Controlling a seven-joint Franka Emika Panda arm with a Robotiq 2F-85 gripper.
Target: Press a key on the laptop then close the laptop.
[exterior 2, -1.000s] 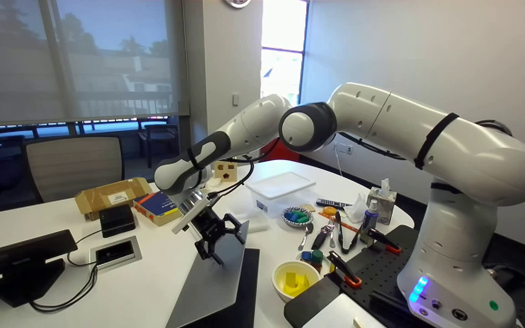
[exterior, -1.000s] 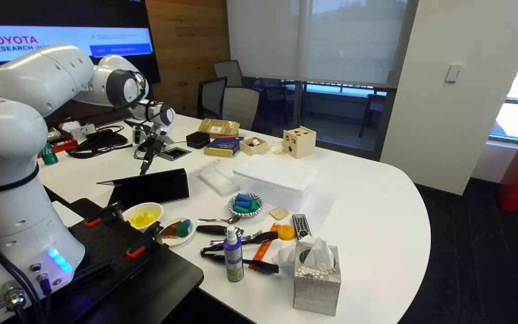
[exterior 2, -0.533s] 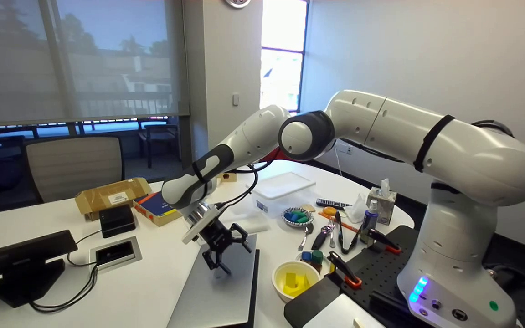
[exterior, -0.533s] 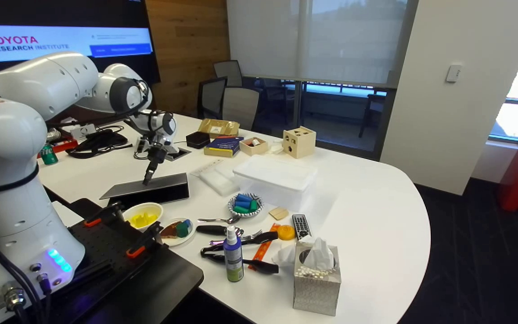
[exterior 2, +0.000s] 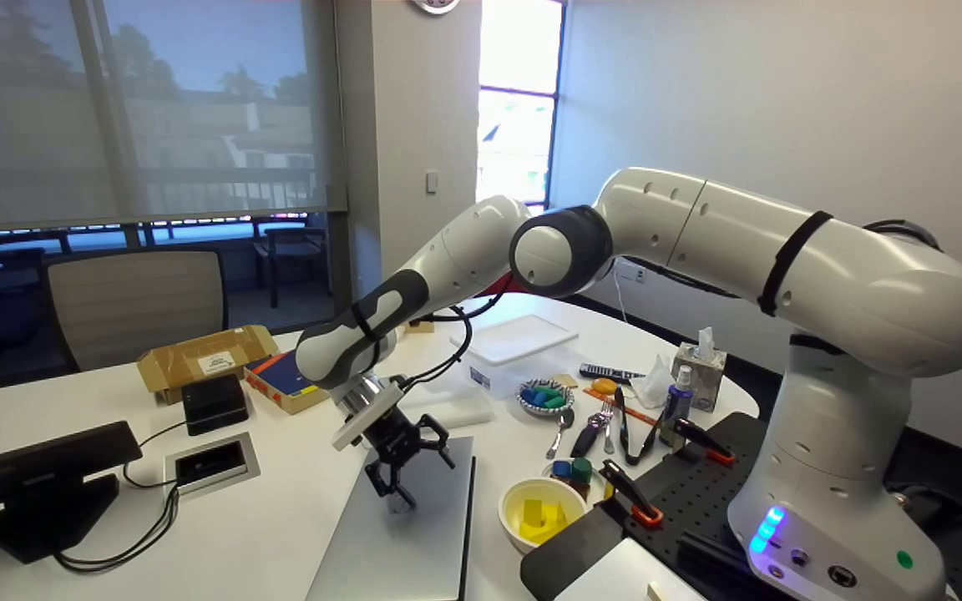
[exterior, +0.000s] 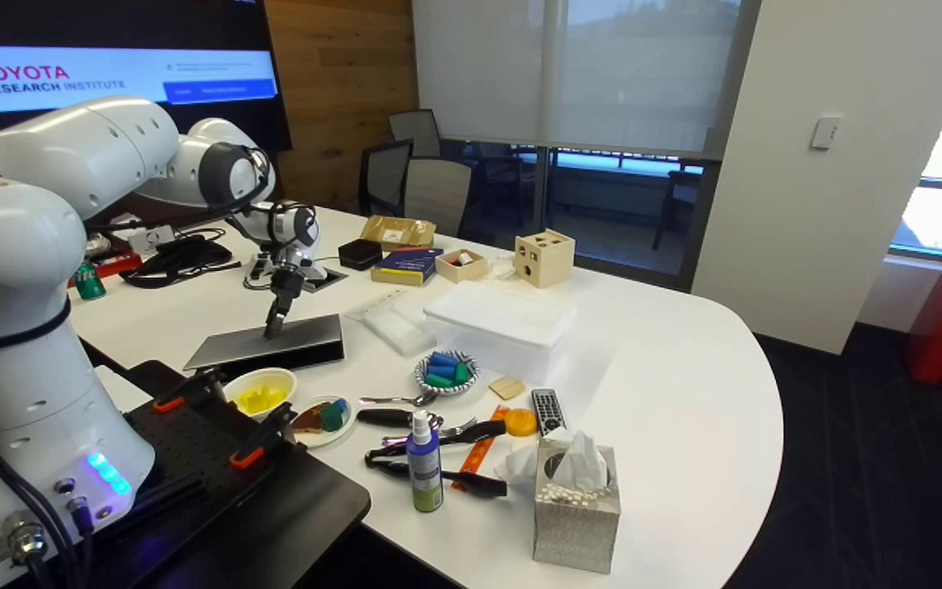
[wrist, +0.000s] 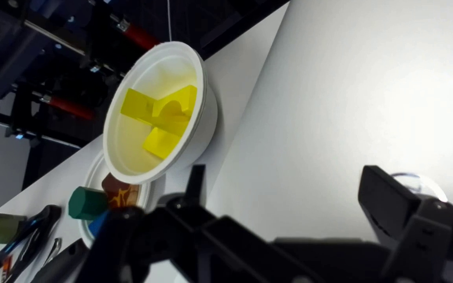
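The laptop's grey lid point(exterior: 307, 333) is tilted low over its base, with a dark gap along the edge in an exterior view. In an exterior view the plain lid point(exterior 2: 414, 542) lies almost flat, and only a thin dark strip of the base shows. The keyboard is hidden under the lid. My gripper point(exterior 2: 431, 484) is over the lid with its fingers spread and nothing between them; one fingertip appears to touch the lid. In the wrist view the gripper point(wrist: 283, 173) is wide open above the lid point(wrist: 309, 98), which shows a round shiny logo at right.
A white bowl with yellow blocks point(exterior 2: 531, 513) stands beside the laptop, with a plate of blocks point(exterior: 324, 421) near it. A lidded clear box point(exterior: 504, 327), a patterned bowl point(exterior: 446, 372) and a spray bottle point(exterior: 424, 466) stand farther along the table. A small monitor point(exterior 2: 38, 484) stands behind the laptop.
My gripper has moved down, and the laptop lid has swung from steeply raised to low over the base. In the last half second the lid has sunk slightly more.
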